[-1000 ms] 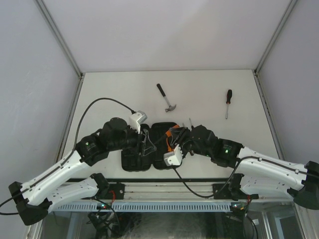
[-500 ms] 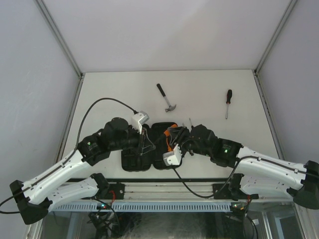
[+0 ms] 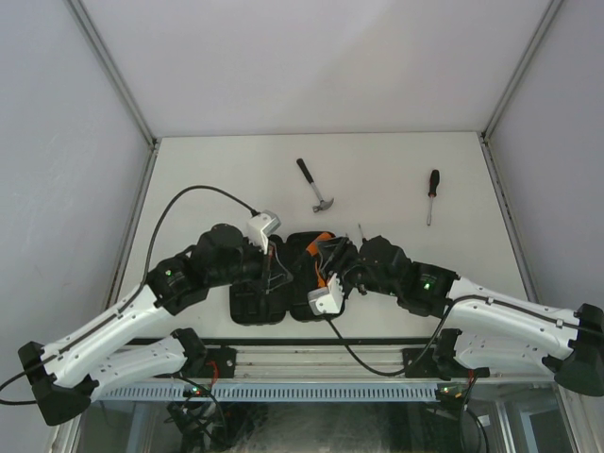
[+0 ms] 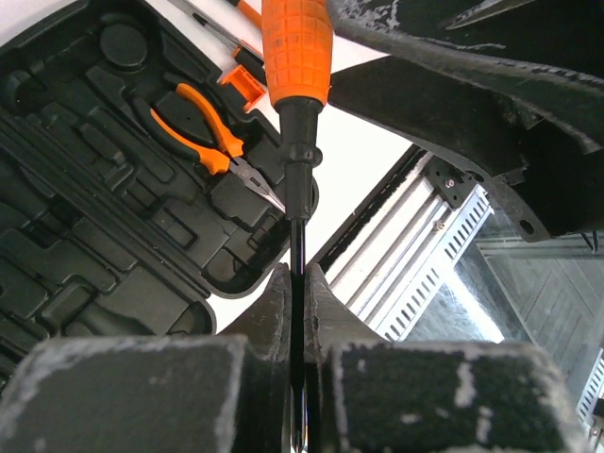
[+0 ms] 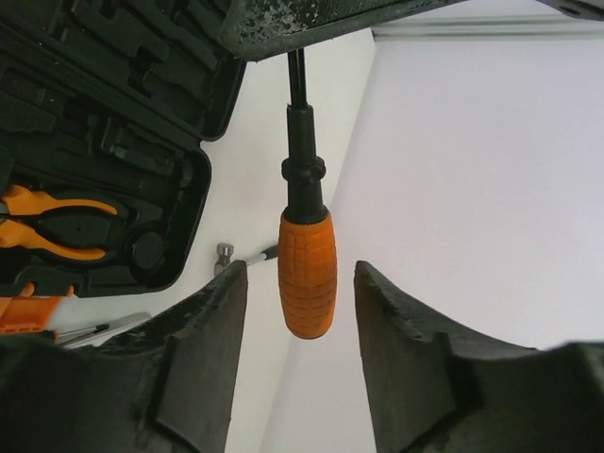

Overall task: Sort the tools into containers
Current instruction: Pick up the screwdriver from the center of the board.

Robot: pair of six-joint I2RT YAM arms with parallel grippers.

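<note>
Left tool (image 4: 297, 283): pressed together on the thin black shaft of an orange-handled screwdriver (image 4: 297, 47). The shaft passes straight between its two fingers (image 4: 269, 311). The ribbed orange handle points away from this tool, toward the right arm. The screwdriver is held in the air above the open case (image 4: 85, 208), clear of the moulded slots.

Right tool (image 5: 300, 269): spread. One finger (image 5: 203, 349) stands on each side of the orange handle. A gap shows on both sides, so there is no contact with the handle. From above, the left tool (image 3: 272, 269) and the right tool (image 3: 332, 257) face each other over the case (image 3: 250, 307), with the screwdriver between them.

Case: black plastic, lying open in two halves on the bench (image 3: 217, 170), directly beneath both tools. The orange-handled pliers (image 4: 212, 137) lie seated in a slot in the half under the right tool. The orange latch (image 4: 247, 87) sits on that half's rim, just beyond the pliers. A slim screwdriver (image 5: 104, 330) lies on the bench just outside that rim.

Loose items: the claw hammer (image 3: 316, 186) lies on the bench beyond both tools, well apart from the case. The black-handled screwdriver (image 3: 431, 195) lies farther out, beyond and outboard of the right tool.

Markings: any brand or lettering on the case, the pliers or the screwdriver handle is too small or blurred to read.
</note>
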